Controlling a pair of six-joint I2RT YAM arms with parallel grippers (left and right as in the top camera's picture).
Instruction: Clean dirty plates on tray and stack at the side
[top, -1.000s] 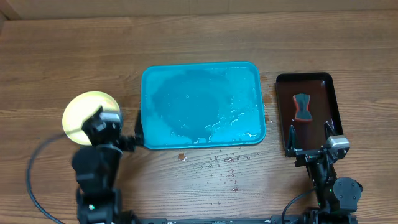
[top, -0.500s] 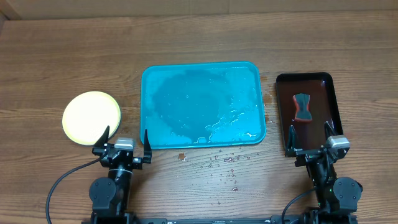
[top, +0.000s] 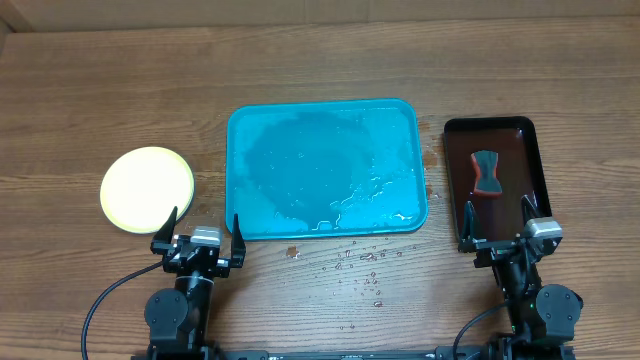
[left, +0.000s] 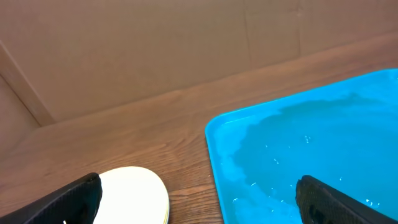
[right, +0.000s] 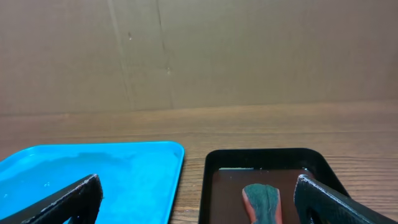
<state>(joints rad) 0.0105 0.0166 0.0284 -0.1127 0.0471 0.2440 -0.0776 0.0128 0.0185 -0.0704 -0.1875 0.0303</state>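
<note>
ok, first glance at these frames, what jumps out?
The big turquoise tray in the middle of the table, wet and bare of plates, with water droplets spattered on the wood in front of it. The plates sit stacked, pale and round, to its left, and a red-and-grey scrubber lies in the dark tray on the right. The left gripper and right gripper both sit open at the near edge.
</note>
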